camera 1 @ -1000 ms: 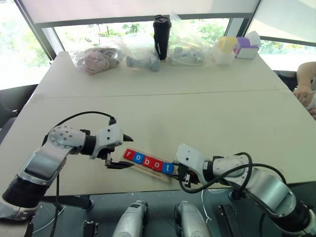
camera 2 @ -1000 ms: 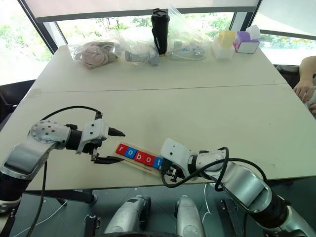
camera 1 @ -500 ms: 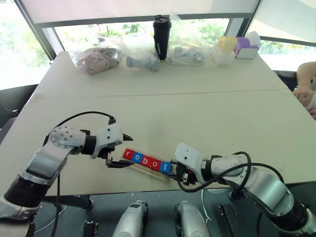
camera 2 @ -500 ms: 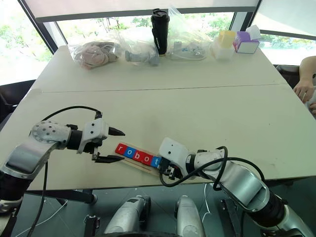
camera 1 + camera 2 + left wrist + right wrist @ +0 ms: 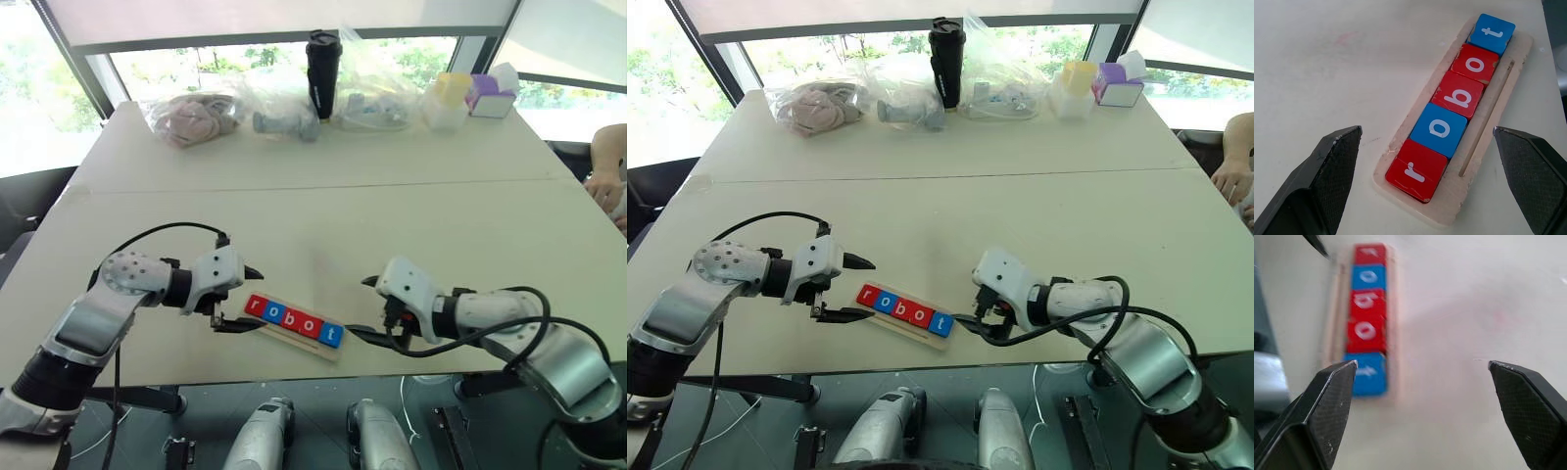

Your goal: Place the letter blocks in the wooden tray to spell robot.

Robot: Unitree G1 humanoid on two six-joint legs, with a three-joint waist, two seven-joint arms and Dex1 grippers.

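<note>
We find the wooden tray (image 5: 294,329) lying near the front edge of the tabletop (image 5: 392,225), set at a slant. All five letter blocks (image 5: 1452,102) sit in it in a touching row and read r, o, b, o, t: red r (image 5: 1416,169), blue o (image 5: 1439,129), red b (image 5: 1457,95), red o (image 5: 1474,64), blue t (image 5: 1492,33). A thin groove in the tray runs alongside the row.

The left gripper (image 5: 238,300) stands at the r end of the tray with its two black fingers spread wide, one above the tabletop and one low beside the tray corner. It holds nothing. In its wrist view the fingers flank the tray without touching it.

The right gripper (image 5: 364,308) sits just beyond the t end of the tray, apart from it, fingers likewise spread wide and empty.

At the far edge of the tabletop we note plastic bags (image 5: 196,116), a black bottle (image 5: 321,73), a yellow-lidded container (image 5: 446,98) and a purple box (image 5: 490,95). A person's arm (image 5: 607,171) shows at the right-hand edge.
</note>
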